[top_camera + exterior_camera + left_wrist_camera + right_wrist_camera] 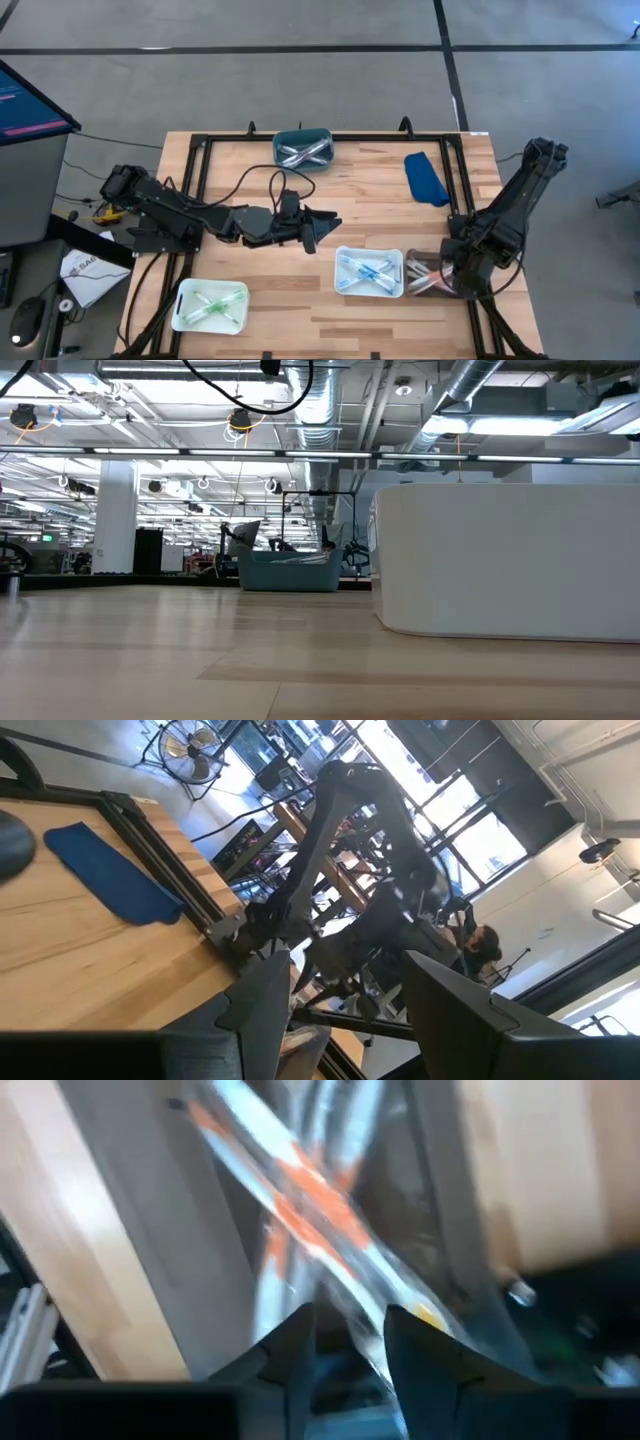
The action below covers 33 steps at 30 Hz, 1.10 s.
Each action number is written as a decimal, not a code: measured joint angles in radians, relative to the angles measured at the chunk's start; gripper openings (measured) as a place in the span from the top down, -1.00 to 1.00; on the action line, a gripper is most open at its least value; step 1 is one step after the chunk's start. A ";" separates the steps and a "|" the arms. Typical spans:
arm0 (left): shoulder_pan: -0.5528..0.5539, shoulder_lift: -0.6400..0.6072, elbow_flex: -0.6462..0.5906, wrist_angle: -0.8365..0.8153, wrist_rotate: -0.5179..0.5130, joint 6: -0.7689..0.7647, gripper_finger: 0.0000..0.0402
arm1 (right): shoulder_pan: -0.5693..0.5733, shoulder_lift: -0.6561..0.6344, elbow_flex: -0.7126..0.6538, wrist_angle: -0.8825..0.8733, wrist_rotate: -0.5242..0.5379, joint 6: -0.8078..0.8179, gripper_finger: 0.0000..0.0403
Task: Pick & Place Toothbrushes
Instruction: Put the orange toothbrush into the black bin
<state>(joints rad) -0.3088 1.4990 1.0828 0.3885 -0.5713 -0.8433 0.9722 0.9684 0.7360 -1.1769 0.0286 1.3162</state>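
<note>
The right claw (455, 267) hangs at the lower right of the high view over a clear tray (140, 1230) of orange-marked toothbrushes (300, 1180), its fingers slightly apart and gripping nothing. The left claw (318, 228) waits mid-bench (380, 200), fingers apart and empty. Other toothbrushes lie in white, green and teal trays.

A soft blue cloth (110, 880) lies flat on the light wooden table (60, 955). Two dark fingers (262, 1005) stand apart.
</note>
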 joint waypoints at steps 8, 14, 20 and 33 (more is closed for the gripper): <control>0.000 0.000 0.000 -0.004 0.000 0.000 0.07 | 0.002 -0.001 0.058 -0.179 -0.024 0.057 0.63; 0.000 0.000 0.000 -0.004 0.000 0.000 0.07 | 0.006 0.000 0.010 -0.164 -0.075 0.053 0.95; 0.000 0.000 0.000 -0.006 0.000 0.000 0.07 | 0.009 0.000 -0.001 -0.142 -0.083 0.055 0.98; 0.002 0.000 0.000 -0.007 0.000 0.006 0.07 | 0.009 0.000 -0.001 -0.118 -0.114 0.050 1.00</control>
<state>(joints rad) -0.3065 1.4990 1.0828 0.3813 -0.5713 -0.8368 0.9813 0.9688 0.7345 -1.2950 -0.0853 1.3659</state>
